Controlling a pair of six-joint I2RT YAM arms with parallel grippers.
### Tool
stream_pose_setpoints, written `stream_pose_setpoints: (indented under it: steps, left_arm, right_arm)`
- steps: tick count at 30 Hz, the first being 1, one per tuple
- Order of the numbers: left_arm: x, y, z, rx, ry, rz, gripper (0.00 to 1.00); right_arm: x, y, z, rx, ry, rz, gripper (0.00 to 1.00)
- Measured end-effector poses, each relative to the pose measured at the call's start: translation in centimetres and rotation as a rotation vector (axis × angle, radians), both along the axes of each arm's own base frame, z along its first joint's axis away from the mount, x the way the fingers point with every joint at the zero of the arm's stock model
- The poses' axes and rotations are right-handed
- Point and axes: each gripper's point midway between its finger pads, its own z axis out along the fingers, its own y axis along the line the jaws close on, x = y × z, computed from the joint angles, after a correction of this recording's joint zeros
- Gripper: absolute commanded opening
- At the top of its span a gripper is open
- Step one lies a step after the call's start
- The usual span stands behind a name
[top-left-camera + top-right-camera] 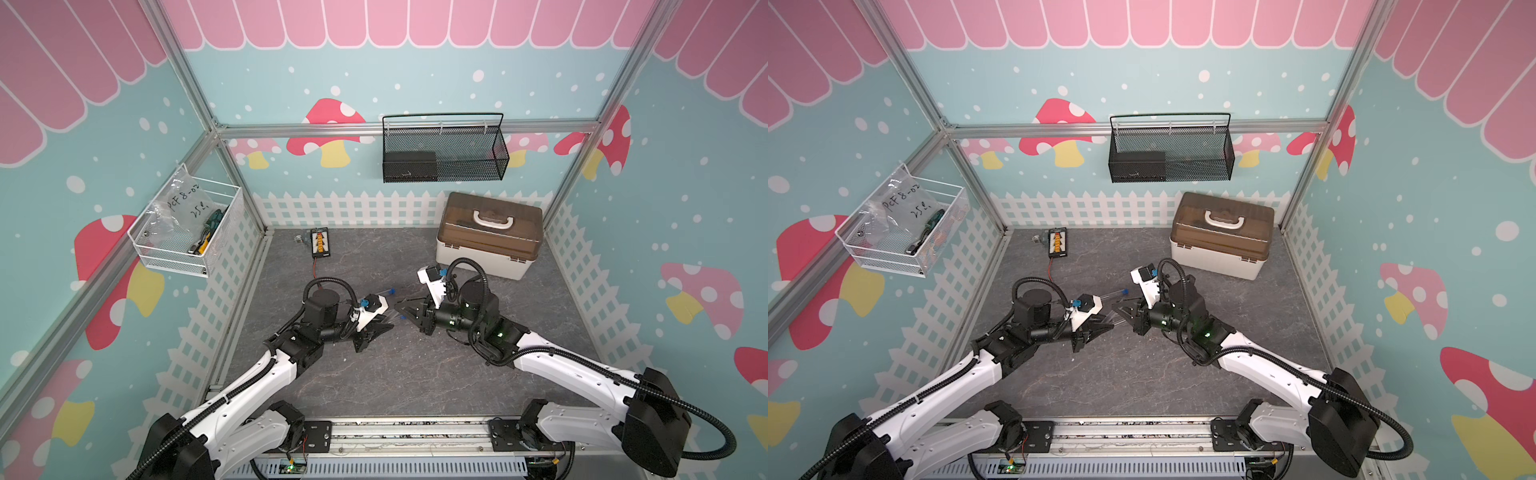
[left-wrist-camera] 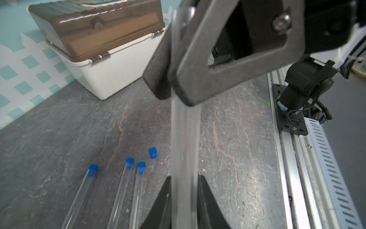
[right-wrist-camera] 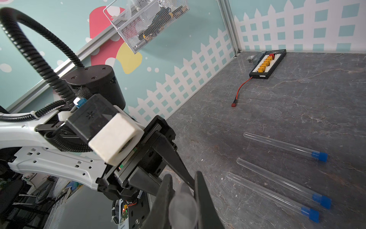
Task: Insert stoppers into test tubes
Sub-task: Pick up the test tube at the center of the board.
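Left gripper (image 2: 185,183) and right gripper (image 2: 172,93) both clenched on one test tube (image 2: 185,138), axis left-right. I see loose stopper (image 2: 152,153) on table (image 2: 227,158) just beside it, far side, neither arm clearly nearer.

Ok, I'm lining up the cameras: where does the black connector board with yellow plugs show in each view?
Top views: the connector board lies in both, far left on the table, by the white fence print.
Left wrist: not in it.
Right wrist: far off, near the wall corner, red lead attached.
Shared landmark: that fence print, in all four.
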Motion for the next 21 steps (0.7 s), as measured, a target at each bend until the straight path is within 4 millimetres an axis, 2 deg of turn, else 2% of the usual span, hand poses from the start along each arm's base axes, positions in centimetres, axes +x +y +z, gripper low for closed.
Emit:
stream_pose_setpoints:
  steps: [6, 8, 10, 12, 15, 18, 21]
  left_arm:
    - [0.0, 0.0, 0.0, 0.001, 0.002, 0.000, 0.10]
    - [0.0, 0.0, -0.1, 0.002, 0.003, 0.000, 0.05]
    - [-0.1, 0.0, -0.1, 0.001, 0.004, -0.003, 0.00]
    - [-0.1, 0.0, -0.1, 0.002, 0.006, -0.004, 0.00]
    - [0.1, 0.1, -0.3, 0.010, 0.008, 0.010, 0.00]
    - [0.8, 0.4, -0.9, 0.042, 0.015, 0.049, 0.00]
    - [2.1, 1.2, -1.9, 0.090, 0.022, 0.114, 0.00]
  right_arm:
    - [0.0, 0.0, 0.0, 0.002, 0.005, -0.001, 0.14]
    - [0.1, 0.0, 0.0, 0.002, 0.007, -0.005, 0.20]
    - [0.1, -0.1, 0.0, 0.002, 0.005, -0.010, 0.32]
    - [0.3, -0.1, 0.0, 0.002, 0.003, -0.016, 0.37]
    - [0.4, -0.4, 0.0, -0.011, -0.014, -0.024, 0.38]
    - [1.0, -1.6, 0.2, -0.036, -0.052, -0.053, 0.40]
    - [3.0, -4.2, 0.4, -0.086, -0.101, -0.131, 0.41]
